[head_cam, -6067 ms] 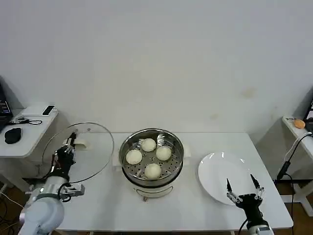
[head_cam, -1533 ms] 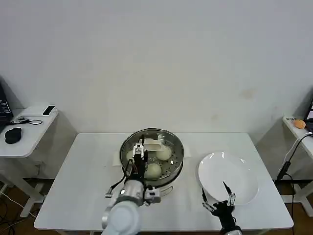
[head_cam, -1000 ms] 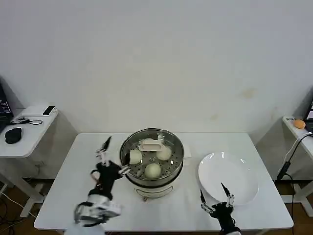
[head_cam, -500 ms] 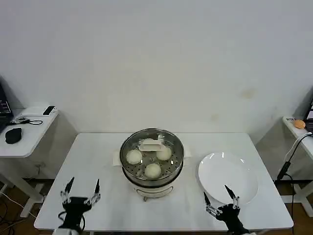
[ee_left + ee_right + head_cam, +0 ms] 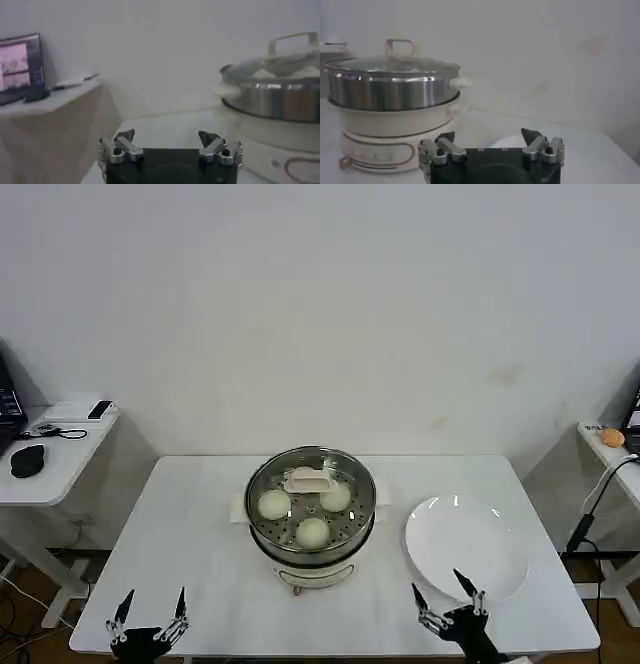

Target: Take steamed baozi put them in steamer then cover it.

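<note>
Head view: four steamed baozi (image 5: 312, 531) visible through the clear cover (image 5: 311, 480). Wrist views add the side profile: cover seated on the shiny steamer (image 5: 390, 92), cream handle upright. Left gripper (image 5: 148, 624) and right gripper (image 5: 447, 605): jaws spread wide, holding nothing, steamer well beyond and between them. White plate (image 5: 466, 546) just past the right jaws.

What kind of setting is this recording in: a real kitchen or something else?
Probably a lab or office test room, not a kitchen: a bare white table against a blank wall carries just the steamer and a white plate, and a side desk holds a computer mouse.
</note>
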